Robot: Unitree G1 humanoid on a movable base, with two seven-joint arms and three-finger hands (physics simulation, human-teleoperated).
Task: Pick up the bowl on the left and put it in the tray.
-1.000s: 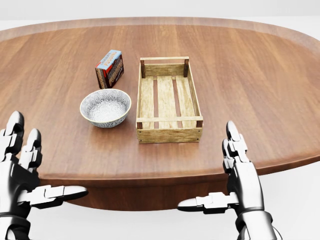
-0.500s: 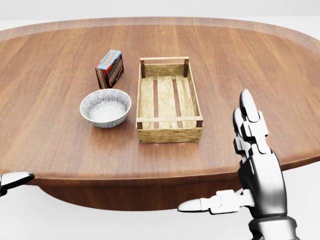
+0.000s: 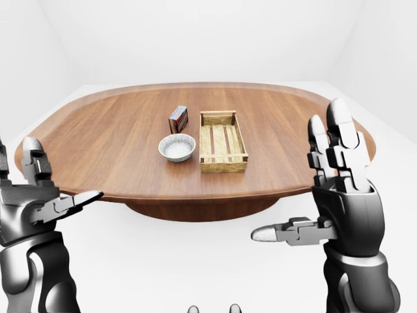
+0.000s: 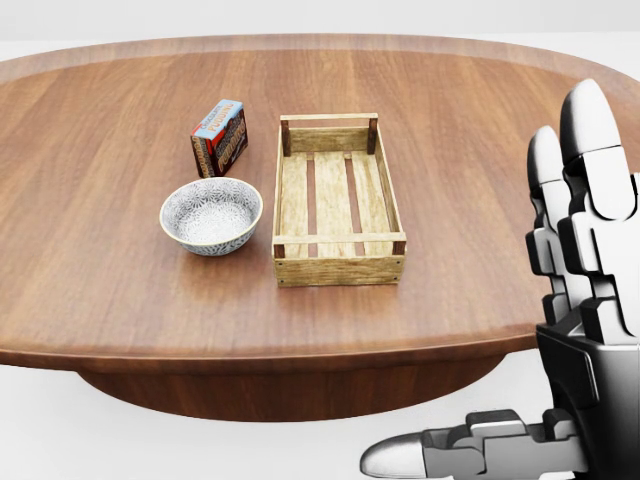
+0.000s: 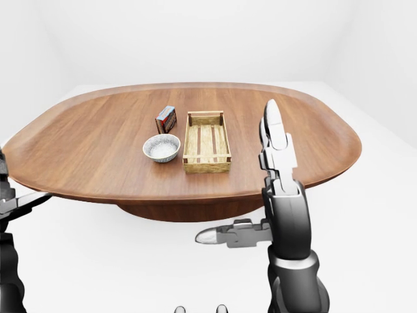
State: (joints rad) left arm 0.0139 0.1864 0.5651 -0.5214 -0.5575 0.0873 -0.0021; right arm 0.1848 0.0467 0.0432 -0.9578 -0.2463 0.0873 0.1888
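A patterned grey-white bowl [image 4: 211, 215] sits upright on the brown oval table [image 4: 100, 290], just left of a slatted wooden tray [image 4: 340, 268] that holds nothing. My right hand [image 4: 485, 285] is raised at the right edge of the head view, off the table's near rim, open with fingers straight up and thumb pointing left. My left hand [image 3: 64, 171] shows only in the eye views, low at the left and short of the table, also open. Both hands are far from the bowl.
A red and blue box [image 4: 219, 137] stands just above the bowl in the head view, left of the tray's far end. White floor and walls surround the table.
My right hand has risen and drifted right, growing larger in the head view. My left hand has dropped out of that view at the lower left. Bowl, tray and box have not moved.
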